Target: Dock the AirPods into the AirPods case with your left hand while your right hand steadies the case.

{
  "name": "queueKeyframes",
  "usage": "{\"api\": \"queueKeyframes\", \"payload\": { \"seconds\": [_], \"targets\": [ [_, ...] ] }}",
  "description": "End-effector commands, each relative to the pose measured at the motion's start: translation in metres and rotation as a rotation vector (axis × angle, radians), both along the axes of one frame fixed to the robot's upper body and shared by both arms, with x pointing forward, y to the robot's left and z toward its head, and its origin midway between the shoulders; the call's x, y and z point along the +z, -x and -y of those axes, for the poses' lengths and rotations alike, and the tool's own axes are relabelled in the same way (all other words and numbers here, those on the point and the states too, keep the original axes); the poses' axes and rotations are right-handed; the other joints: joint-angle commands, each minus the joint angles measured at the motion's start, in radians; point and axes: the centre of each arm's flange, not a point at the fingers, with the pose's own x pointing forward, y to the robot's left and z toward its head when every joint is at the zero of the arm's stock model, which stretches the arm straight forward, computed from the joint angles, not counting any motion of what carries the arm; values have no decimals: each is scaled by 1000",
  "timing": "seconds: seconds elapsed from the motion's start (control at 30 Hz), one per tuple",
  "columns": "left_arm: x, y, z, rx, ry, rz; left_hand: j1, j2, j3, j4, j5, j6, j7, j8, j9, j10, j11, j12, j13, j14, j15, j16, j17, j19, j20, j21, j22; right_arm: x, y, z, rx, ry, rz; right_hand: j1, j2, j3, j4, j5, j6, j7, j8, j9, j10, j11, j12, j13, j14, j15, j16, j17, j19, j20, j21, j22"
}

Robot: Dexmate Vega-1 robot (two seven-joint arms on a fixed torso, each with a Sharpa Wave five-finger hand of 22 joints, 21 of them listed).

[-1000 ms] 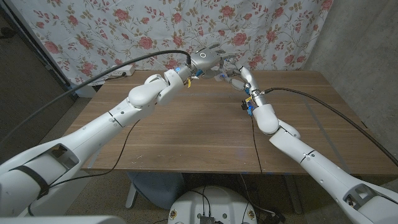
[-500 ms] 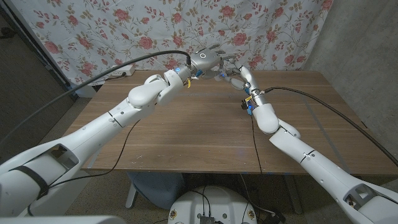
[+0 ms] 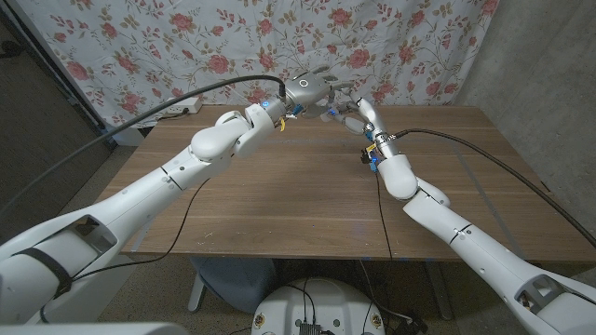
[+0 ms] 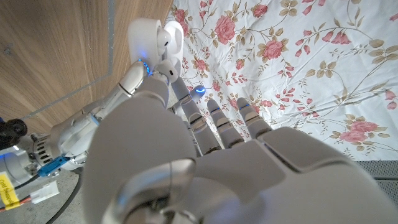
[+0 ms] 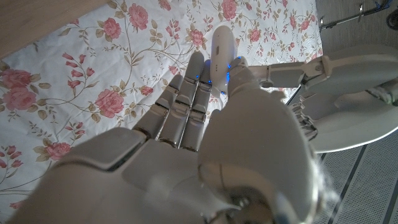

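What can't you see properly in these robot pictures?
- Head view: the hands meet at the far edge of the table; what they hold is too small to tell.
- Left wrist view: the left hand hides a small part of the white case.
- Right wrist view: the right hand covers part of the case.

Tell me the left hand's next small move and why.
Probably ease the left hand down a touch toward the AirPods case, which sits open in the right hand with an earbud at its mouth. Both hands meet at the table's far edge; seating isn't clear yet.
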Motion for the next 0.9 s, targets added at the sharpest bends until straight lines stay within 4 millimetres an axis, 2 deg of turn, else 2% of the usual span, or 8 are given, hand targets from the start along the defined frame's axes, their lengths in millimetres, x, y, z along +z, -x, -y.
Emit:
{"api": "queueKeyframes", "payload": {
  "seconds": [0.03, 0.47, 0.9],
  "targets": [
    [-1, 0, 3, -5, -8, 0, 3, 6, -2, 0, 6, 5, -2, -1, 1, -2, -1, -5, -4, 19, -28, 6, 3, 3, -7, 0, -1, 1, 2, -4, 26, -7, 3, 1, 7, 0, -5, 6, 5, -2, 7, 3, 141, -131, 11, 2, 1, -150, -1, 4, -1, 7, -1, 1],
    [-3, 0, 4, 11, -16, -10, 2, 0, -11, 1, 6, 9, -3, 2, 2, -49, 2, -50, -33, 4, -28, -1, 0, 3, -8, 0, -1, 0, 1, -3, 49, -27, -8, 1, 8, 1, -5, 6, 9, -1, 9, 3, 142, -131, 12, 3, 1, -150, -2, 5, -1, 7, -3, 1],
    [-5, -1, 2, 10, -5, -15, -24, -27, -26, 6, 6, 26, -5, 10, 1, -115, 7, -119, -73, -6, -22, -13, -13, 5, -20, 0, 0, 1, -1, -1, 48, -26, -11, 1, 8, 1, -5, 6, 11, -1, 9, 3, 142, -131, 12, 2, 2, -150, -3, 6, -1, 7, -4, 1]
  ]
}}
